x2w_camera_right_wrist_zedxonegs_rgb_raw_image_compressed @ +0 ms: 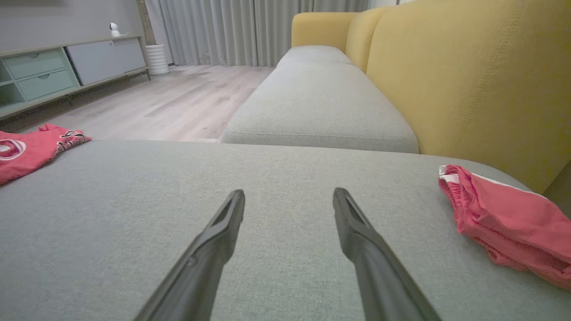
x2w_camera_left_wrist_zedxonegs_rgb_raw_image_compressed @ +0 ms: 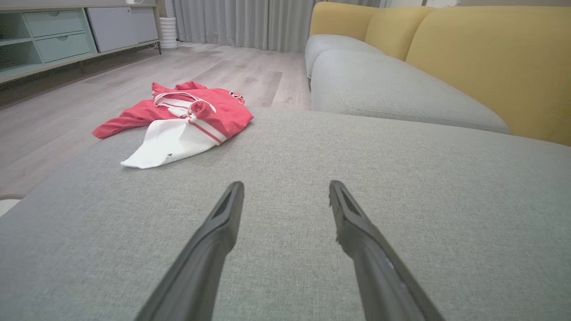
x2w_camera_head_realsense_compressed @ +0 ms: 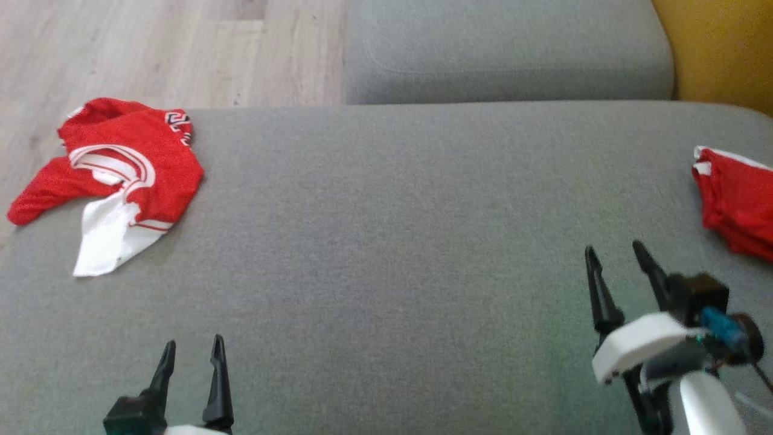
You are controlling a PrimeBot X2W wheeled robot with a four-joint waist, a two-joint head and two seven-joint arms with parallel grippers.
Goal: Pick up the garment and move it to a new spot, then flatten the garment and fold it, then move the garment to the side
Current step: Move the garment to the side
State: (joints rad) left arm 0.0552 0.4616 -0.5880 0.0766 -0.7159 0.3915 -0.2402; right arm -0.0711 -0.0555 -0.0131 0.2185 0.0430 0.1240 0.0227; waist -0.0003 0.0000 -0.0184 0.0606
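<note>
Both arms wait over the near edge of the grey seat cushion (x2w_camera_head_realsense_compressed: 386, 254), nothing in hand. The left gripper (x2w_camera_head_realsense_compressed: 194, 341) hovers by the near-left corner with its two dark fingers spread wide. The right gripper (x2w_camera_head_realsense_compressed: 613, 246), further in along the right side, is just as open and empty.

The red-and-white garment (x2w_camera_head_realsense_compressed: 130, 175) lies crumpled at the far-left corner. One red sleeve reaches the left edge beside the wooden floor (x2w_camera_head_realsense_compressed: 151, 48), and a white panel is splayed toward the robot. It is bunched and unfolded, so it looks like the piece to be picked up, with the whole job ahead of it.

A second red piece of clothing (x2w_camera_head_realsense_compressed: 737, 205) sits compact at the right edge, below the yellow backrest (x2w_camera_head_realsense_compressed: 724, 48). It appears to have been put aside there, which leaves the broad middle of the cushion bare for flattening and folding.

The left arm is the nearer to the crumpled heap. The spread fingers suit a pinch on a raised ridge of cloth.
</note>
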